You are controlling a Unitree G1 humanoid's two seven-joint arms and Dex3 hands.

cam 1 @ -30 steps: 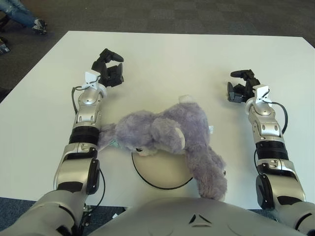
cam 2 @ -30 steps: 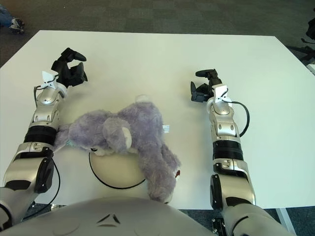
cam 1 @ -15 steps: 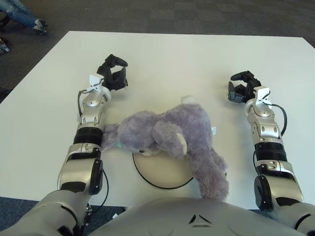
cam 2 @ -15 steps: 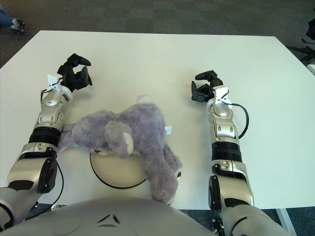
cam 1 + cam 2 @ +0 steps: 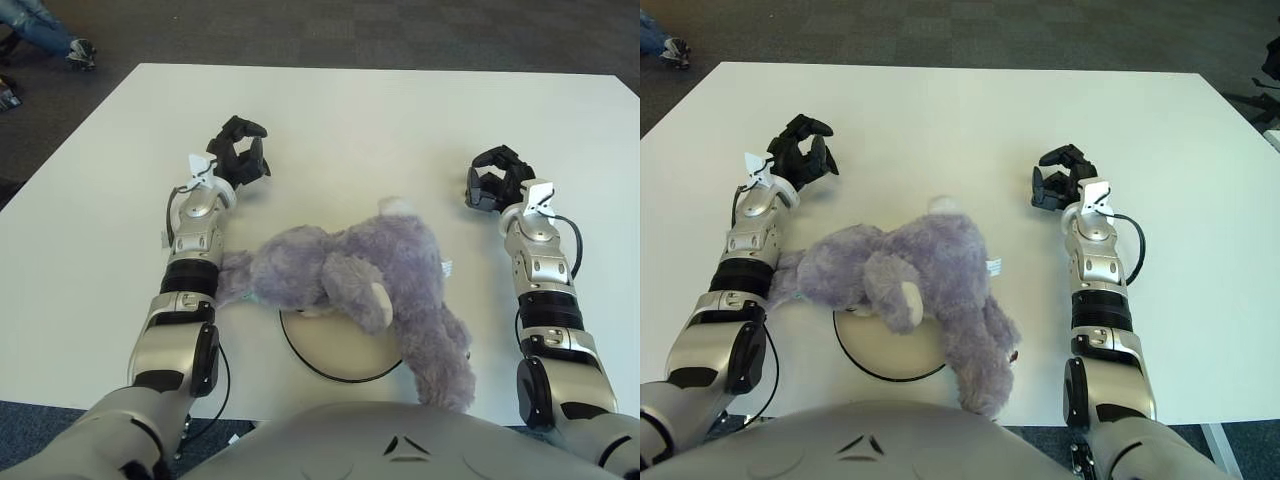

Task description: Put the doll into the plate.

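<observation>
A purple plush doll (image 5: 360, 280) lies sprawled across a white plate with a black rim (image 5: 300, 350) near the table's front edge. It covers most of the plate, and one limb hangs past the plate toward the front right. My left hand (image 5: 240, 152) is behind and to the left of the doll, clear of it, with its fingers loosely curled on nothing. My right hand (image 5: 495, 182) is to the doll's right and also apart from it, fingers loosely curled and empty.
The white table (image 5: 380, 120) spreads wide behind the doll. Dark carpet surrounds it. A person's shoe and jeans (image 5: 50, 30) show at the far left corner.
My left hand has moved right and nearer, toward the doll, and its fingers have stayed curled. The right hand has barely moved. The doll still lies on the plate.
</observation>
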